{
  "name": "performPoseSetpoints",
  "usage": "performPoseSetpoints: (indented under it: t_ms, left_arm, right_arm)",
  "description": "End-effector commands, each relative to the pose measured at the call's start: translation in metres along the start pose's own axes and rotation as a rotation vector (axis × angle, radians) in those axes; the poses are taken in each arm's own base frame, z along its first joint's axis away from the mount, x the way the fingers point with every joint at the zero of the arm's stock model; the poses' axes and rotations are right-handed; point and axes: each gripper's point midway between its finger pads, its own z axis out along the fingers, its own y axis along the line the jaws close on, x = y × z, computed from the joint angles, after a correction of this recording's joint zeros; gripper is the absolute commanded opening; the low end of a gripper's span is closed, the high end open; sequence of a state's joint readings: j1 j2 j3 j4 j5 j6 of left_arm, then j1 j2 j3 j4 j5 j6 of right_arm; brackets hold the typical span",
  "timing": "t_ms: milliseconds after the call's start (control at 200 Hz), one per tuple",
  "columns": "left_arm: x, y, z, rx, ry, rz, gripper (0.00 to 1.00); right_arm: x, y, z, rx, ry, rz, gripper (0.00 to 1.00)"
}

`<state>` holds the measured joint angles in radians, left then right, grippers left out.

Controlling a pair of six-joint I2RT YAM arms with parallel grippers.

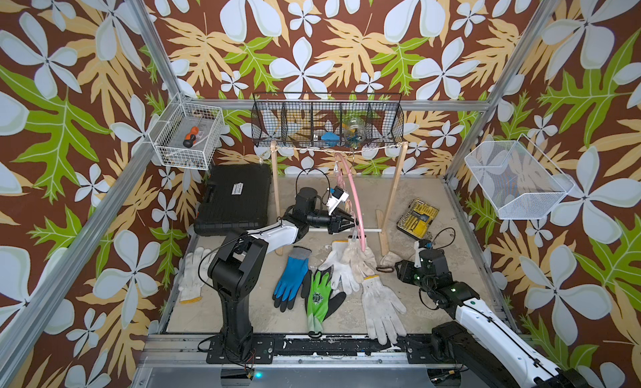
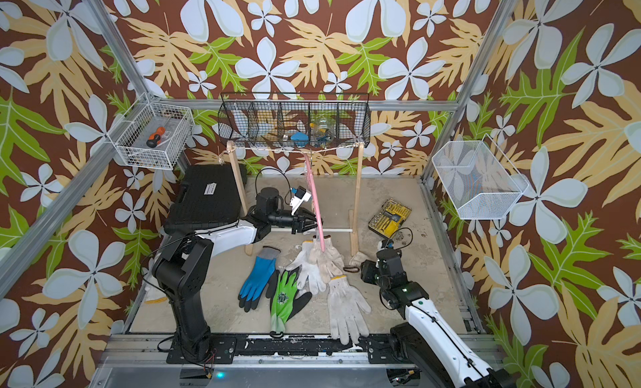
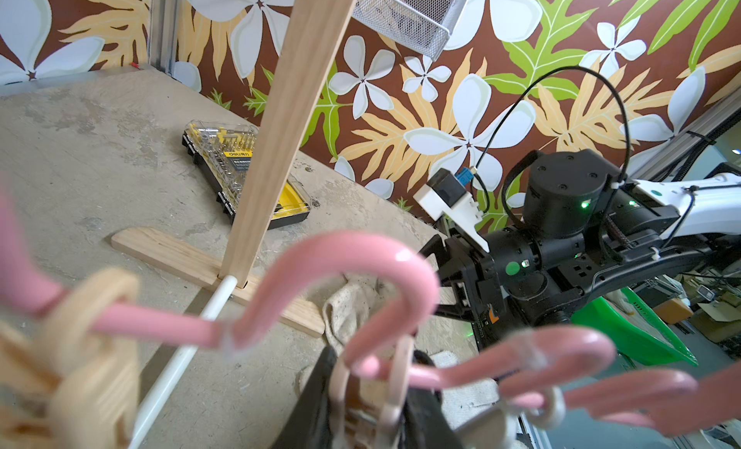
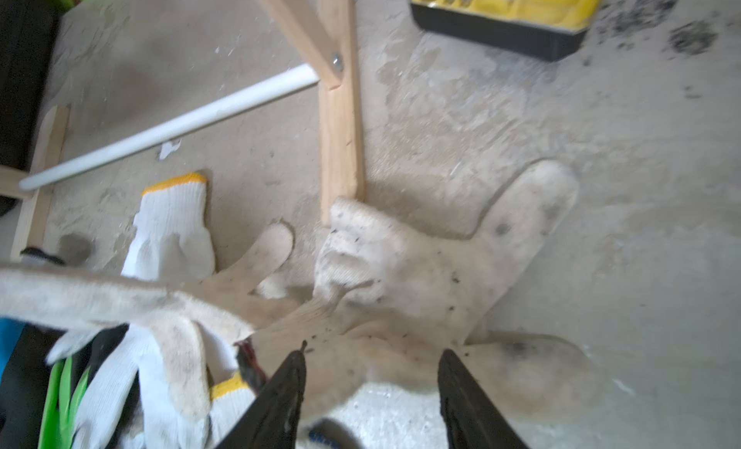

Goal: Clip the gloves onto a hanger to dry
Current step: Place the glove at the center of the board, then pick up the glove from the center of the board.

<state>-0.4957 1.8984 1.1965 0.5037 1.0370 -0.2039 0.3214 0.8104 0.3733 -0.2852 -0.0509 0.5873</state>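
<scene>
Many gloves (image 1: 291, 282), left pincer (image 1: 352, 223) seemingly gripping hanger (image 1: 356, 195)

Both top views look down on the whole grey concrete tabletop (image 1: 374, 199). Left wrist cam's jammed against the pink plastic hanger (image 3: 341, 250), right wrist's close above a dirty beige knit glove (image 4: 421, 274).

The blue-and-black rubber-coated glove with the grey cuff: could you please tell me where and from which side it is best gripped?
Probably the grey knit cuff, coming straight down from above. The blue-and-black glove lies flat on the table, cuff toward the wooden rack and clear of other gloves, whereas its black fingertips lie beside the neon green-and-black glove.
</scene>
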Motion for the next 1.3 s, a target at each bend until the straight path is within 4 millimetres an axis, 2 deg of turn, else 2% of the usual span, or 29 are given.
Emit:
performPoseSetpoints:
  t_ms: [0, 140, 235, 330, 375, 555, 691, 781, 876, 1021, 1126, 1291]
  left_arm:
    - [-0.005, -0.002, -0.001, 0.01, -0.005, 0.027, 0.0]
    - [-0.007, -0.003, -0.002, 0.007, -0.007, 0.035, 0.0]
    - [-0.006, -0.003, -0.002, 0.007, -0.005, 0.032, 0.0]
    - [-0.006, -0.003, -0.002, 0.006, -0.005, 0.032, 0.0]
    - [-0.007, -0.004, -0.002, 0.007, -0.005, 0.033, 0.0]
    - [-0.008, -0.006, -0.003, 0.009, -0.009, 0.033, 0.0]
    - [-0.008, -0.005, -0.004, 0.008, -0.011, 0.032, 0.0]
    - [-0.007, -0.005, -0.003, 0.008, -0.009, 0.03, 0.0]
    - [-0.006, -0.003, -0.002, 0.009, -0.01, 0.022, 0.0]
    - [-0.004, -0.002, -0.002, 0.008, -0.007, 0.016, 0.0]
    - [-0.004, -0.002, -0.001, 0.012, -0.006, 0.014, 0.0]
    - [-0.004, -0.003, -0.002, 0.014, -0.007, 0.018, 0.0]
  right_arm:
    - [0.016, 0.007, -0.003, -0.021, 0.069, 0.003, 0.56]
    - [0.01, 0.022, -0.022, -0.03, 0.041, -0.01, 0.58]
    - [0.024, 0.025, -0.024, -0.033, 0.088, 0.011, 0.6]
    - [0.047, 0.013, -0.018, 0.021, 0.127, 0.082, 0.6]
    - [0.051, 0.007, -0.014, 0.048, 0.12, 0.111, 0.6]
    - [0.049, 0.004, -0.002, 0.056, 0.081, 0.24, 0.62]
    - [0.046, 0.018, 0.009, -0.043, 0.046, 0.34, 0.58]
    - [0.049, 0.012, 0.012, -0.006, 0.053, 0.348, 0.54]
    - [0.045, 0.015, 0.015, -0.034, 0.031, 0.374, 0.51]
    - [0.048, 0.009, 0.023, -0.038, 0.032, 0.428, 0.48]
    - [0.045, 0.012, 0.026, -0.07, 0.017, 0.457, 0.41]
    - [0.031, 0.016, 0.025, -0.082, -0.002, 0.456, 0.18]
